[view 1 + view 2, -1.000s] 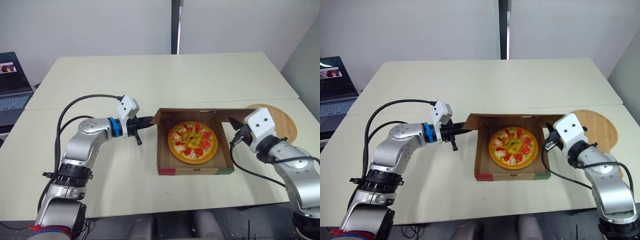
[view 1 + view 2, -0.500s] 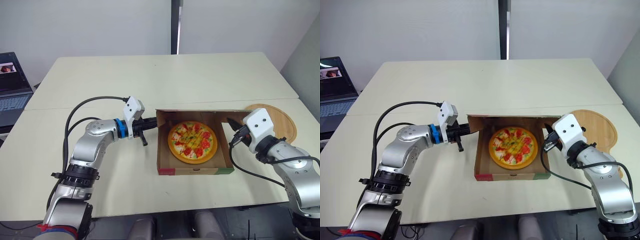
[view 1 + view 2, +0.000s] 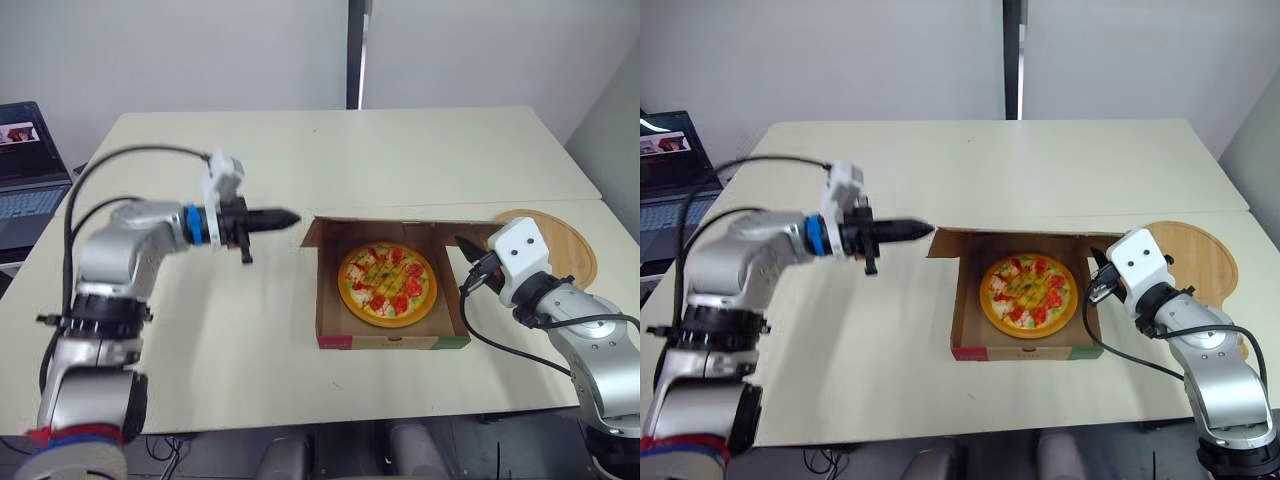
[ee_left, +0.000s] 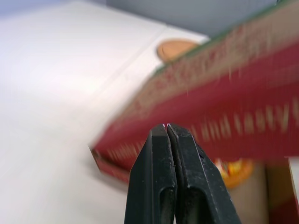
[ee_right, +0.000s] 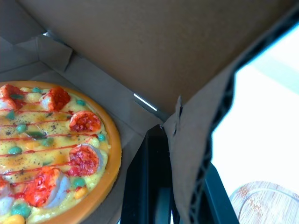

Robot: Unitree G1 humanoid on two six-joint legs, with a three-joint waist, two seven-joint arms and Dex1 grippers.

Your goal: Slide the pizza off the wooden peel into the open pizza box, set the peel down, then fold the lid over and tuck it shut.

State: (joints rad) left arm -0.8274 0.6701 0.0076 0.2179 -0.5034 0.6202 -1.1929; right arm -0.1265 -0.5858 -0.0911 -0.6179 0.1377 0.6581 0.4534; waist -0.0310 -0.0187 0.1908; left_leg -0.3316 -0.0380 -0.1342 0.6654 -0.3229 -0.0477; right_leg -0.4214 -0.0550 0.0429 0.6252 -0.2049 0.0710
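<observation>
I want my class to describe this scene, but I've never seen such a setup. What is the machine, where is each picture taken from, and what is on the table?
It is a humanoid robot with two arms, each ending in a gripper of two black fingers. The two wide pictures come from cameras in its head, looking down over its arms. The two close-ups come from a camera on each wrist. On the pale table stands a cardboard pizza box with a pizza inside and its lid raised. A round wooden peel lies to the box's right. The left gripper hovers near the box's far left corner, shut and empty. The right gripper is at the box's right wall.
</observation>
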